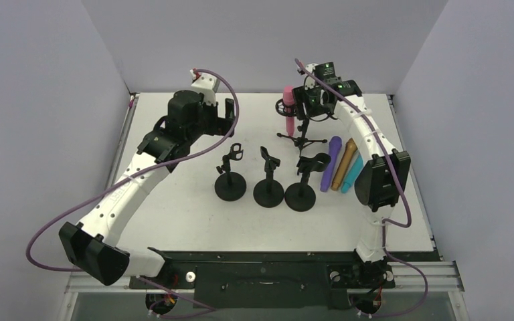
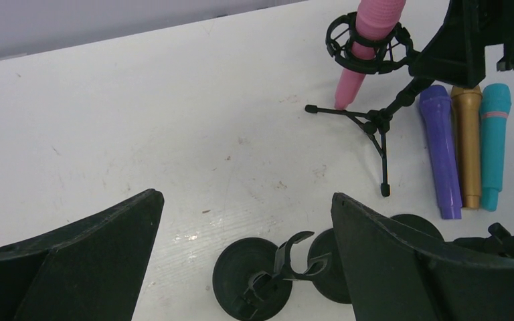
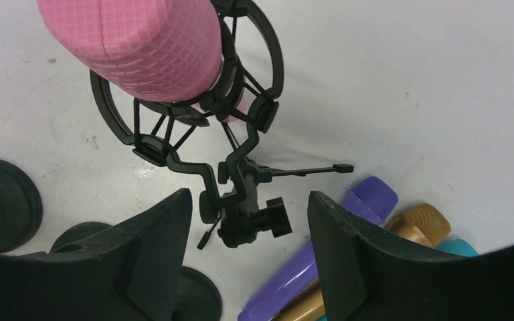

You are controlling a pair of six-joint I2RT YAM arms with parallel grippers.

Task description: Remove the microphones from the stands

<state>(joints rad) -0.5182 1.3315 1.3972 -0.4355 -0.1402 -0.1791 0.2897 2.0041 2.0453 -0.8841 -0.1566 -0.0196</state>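
Observation:
A pink microphone (image 1: 288, 105) stands tilted in the black shock mount (image 3: 187, 114) of a small tripod stand (image 1: 301, 138) at the back of the table. In the left wrist view the microphone (image 2: 368, 33) has its lower end touching the table. My right gripper (image 1: 306, 107) is open just right of the mount. In the right wrist view its jaws (image 3: 249, 204) straddle the stand's clamp knob (image 3: 258, 221) below the microphone (image 3: 140, 40) without touching it. My left gripper (image 1: 219, 117) is open and empty, left of the stand; in its wrist view (image 2: 247, 207) it hovers above the table.
Three empty round-base clip stands (image 1: 230, 186) (image 1: 268, 192) (image 1: 300, 195) stand in a row mid-table. A purple (image 1: 331, 162), a gold (image 1: 345, 164) and a teal microphone (image 1: 353, 175) lie side by side right of them, close under my right arm. Grey walls enclose the table.

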